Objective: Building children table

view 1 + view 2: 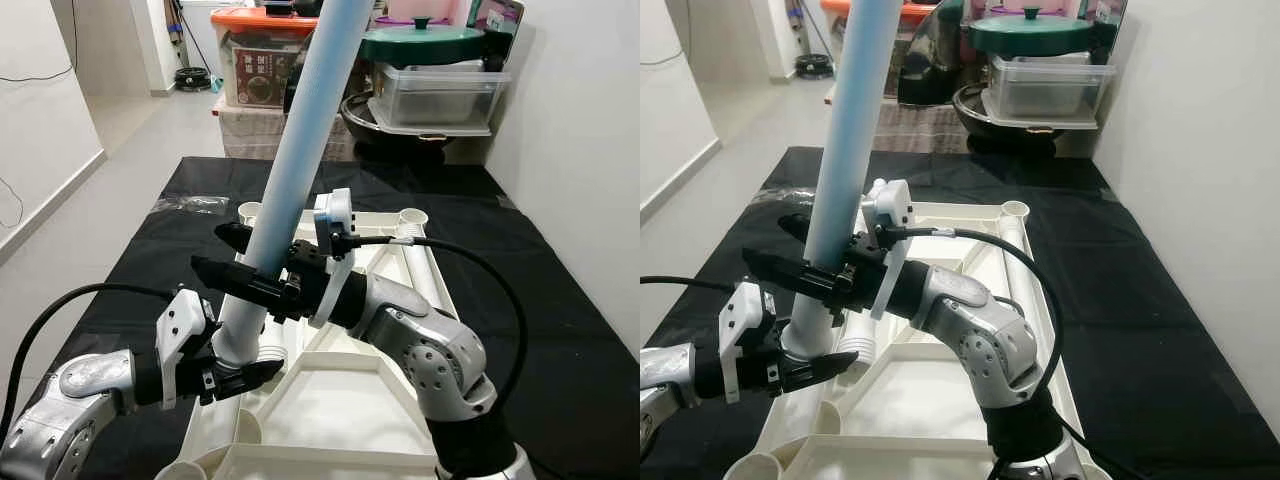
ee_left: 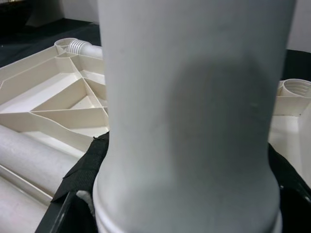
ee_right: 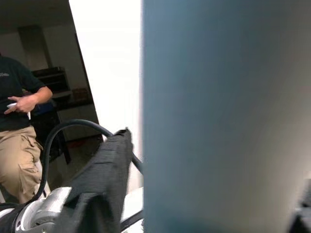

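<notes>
Tabletop (image 1: pixel 330 400) lies upside-down on black cloth (image 1: pixel 540 300) over pale floor (image 1: pixel 120 160).

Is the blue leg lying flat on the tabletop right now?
No, the blue leg stands nearly upright, held by both the left gripper and right gripper.

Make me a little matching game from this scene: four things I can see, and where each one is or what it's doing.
Things:
1. left gripper
2. right gripper
3. blue leg
4. green lid

States:
A. on top of a clear box at the back
B. gripping the leg higher up
C. clamped at the leg's white base
D. held tilted above the upturned white tabletop

Pairs: 1-C, 2-B, 3-D, 4-A
</notes>
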`<state>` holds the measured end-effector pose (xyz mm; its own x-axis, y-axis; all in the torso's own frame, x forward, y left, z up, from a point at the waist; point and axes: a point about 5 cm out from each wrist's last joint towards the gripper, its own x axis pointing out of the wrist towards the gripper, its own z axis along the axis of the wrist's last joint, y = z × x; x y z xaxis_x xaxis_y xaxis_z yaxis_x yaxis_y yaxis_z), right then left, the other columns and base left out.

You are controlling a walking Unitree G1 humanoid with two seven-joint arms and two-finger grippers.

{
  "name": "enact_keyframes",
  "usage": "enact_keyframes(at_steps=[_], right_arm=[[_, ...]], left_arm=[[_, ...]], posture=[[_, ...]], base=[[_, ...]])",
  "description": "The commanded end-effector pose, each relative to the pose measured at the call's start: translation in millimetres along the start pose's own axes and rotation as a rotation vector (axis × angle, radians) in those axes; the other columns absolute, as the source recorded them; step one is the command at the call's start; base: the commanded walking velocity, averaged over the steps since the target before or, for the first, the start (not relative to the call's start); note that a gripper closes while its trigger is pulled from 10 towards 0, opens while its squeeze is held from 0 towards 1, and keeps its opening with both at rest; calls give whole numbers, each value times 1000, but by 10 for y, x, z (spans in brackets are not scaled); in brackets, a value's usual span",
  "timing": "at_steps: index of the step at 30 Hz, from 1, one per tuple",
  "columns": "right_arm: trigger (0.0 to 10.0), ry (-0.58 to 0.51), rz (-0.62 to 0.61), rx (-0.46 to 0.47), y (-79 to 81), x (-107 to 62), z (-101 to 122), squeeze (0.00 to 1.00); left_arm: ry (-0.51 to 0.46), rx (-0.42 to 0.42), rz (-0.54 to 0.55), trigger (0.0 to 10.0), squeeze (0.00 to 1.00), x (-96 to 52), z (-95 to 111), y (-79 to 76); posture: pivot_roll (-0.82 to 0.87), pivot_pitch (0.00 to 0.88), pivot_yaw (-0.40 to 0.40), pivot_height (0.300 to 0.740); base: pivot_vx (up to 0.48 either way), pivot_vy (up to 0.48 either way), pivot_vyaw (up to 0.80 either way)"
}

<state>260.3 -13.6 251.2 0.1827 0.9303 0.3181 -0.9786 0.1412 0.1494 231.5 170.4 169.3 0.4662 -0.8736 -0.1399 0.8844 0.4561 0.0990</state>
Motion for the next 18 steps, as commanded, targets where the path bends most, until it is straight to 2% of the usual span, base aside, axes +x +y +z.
enact_keyframes(at_steps=[1,2,3,4,5,7,8,9,10,12,13,18], right_arm=[[902,-6,134,17,191,178,-36,0],[902,-6,134,17,191,178,-36,0],[0,-4,135,19,191,177,-40,0],[0,-1,138,19,195,176,-45,0],[3529,4,142,18,200,172,-52,0],[3529,7,144,18,203,170,-56,0],[9333,13,139,14,198,170,-63,0],[8039,16,135,11,193,171,-69,0],[2941,16,136,10,192,172,-70,0],[2941,16,136,10,192,172,-70,0],[0,13,141,16,196,170,-71,0],[0,-4,154,32,210,158,-58,0]], left_arm=[[46,-17,-94,10000,0,116,-76,-152],[46,-17,-94,10000,0,116,-76,-152],[51,-17,-102,10000,0,115,-82,-166],[55,-15,-108,10000,0,113,-88,-178],[62,-14,-116,10000,0,109,-100,-191],[67,-13,-120,10000,0,105,-107,-198],[71,-14,-124,10000,0,101,-115,-202],[74,-14,-125,10000,0,99,-119,-203],[75,-15,-126,10000,0,99,-120,-204],[75,-15,-126,10000,0,99,-120,-204],[76,-15,-127,10000,0,100,-122,-206],[81,-16,-132,10000,0,99,-139,-224]], posture=[[19,0,-23,740],[19,0,-23,740],[19,0,-23,740],[19,0,-23,740],[20,0,-24,740],[20,0,-24,740],[20,0,-24,740],[20,0,-24,740],[20,0,-24,740],[20,0,-24,740],[20,0,-24,740],[20,0,-24,740]], base=[[0,0,0],[0,0,0],[0,0,0],[0,0,0],[0,0,0],[0,0,0],[0,0,0],[0,0,0],[0,0,0],[0,0,0],[0,0,0],[0,0,0]])
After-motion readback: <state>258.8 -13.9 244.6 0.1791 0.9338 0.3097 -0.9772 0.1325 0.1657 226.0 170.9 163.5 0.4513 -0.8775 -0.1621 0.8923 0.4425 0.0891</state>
